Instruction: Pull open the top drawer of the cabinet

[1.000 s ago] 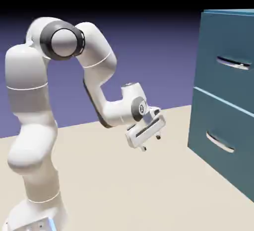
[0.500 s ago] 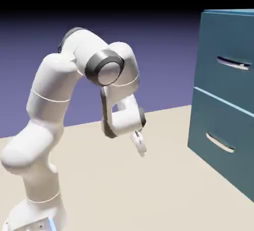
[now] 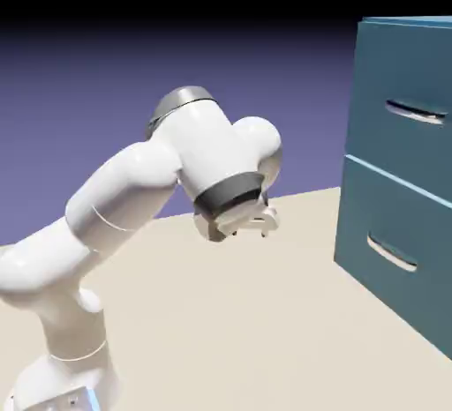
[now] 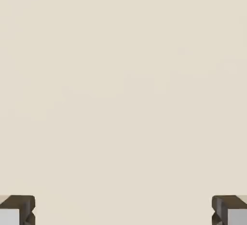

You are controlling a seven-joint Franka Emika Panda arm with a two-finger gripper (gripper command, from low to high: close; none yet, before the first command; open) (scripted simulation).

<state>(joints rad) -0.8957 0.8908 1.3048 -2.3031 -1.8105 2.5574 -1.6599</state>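
The teal-blue cabinet (image 3: 380, 184) stands at the exterior view's right. Its top drawer (image 3: 399, 70) sits flush, with a slim silver handle (image 3: 415, 113) across it. My gripper (image 3: 257, 223) hangs low over the table, well left of the cabinet and below the top handle's height, mostly hidden behind my white wrist. In the hand view only beige tabletop shows. My gripper (image 4: 123, 214) is open there, its two grey fingertips (image 4: 17, 210) far apart at the bottom corners with nothing between them.
The lower drawer (image 3: 381, 215) with its own silver handle (image 3: 391, 255) sits under the top one, also flush. The beige table (image 3: 265, 330) stretches between my base and the cabinet.
My arm has swung forward and down toward the cabinet's side, and the wrist has turned so the hand now points at the table. The jaws stayed open. The drawers have not moved.
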